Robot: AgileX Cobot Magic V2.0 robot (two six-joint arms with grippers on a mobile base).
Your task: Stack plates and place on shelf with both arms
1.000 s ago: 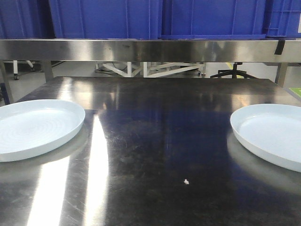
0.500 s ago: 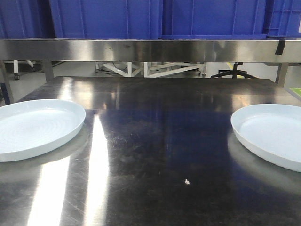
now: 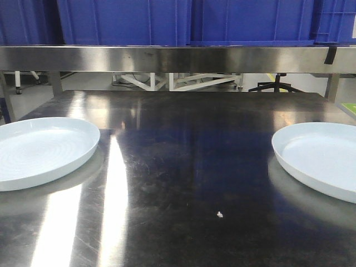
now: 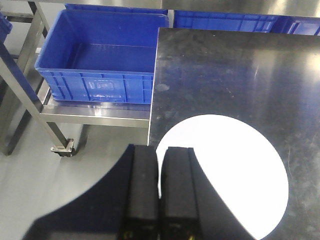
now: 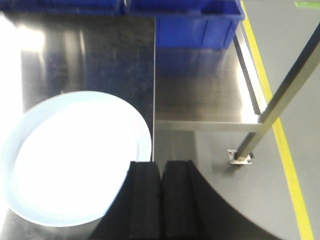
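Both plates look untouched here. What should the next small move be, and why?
Probably open the left gripper. It is nearly shut, well above the rippled plate, which lies flat on the tabletop, well apart from the smooth plate. Nothing is grasped yet.

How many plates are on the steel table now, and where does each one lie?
2. The rippled plate lies at the left side of the table, the smooth plate at the right side, apart and unstacked. The frame cuts both; I see no hidden one.
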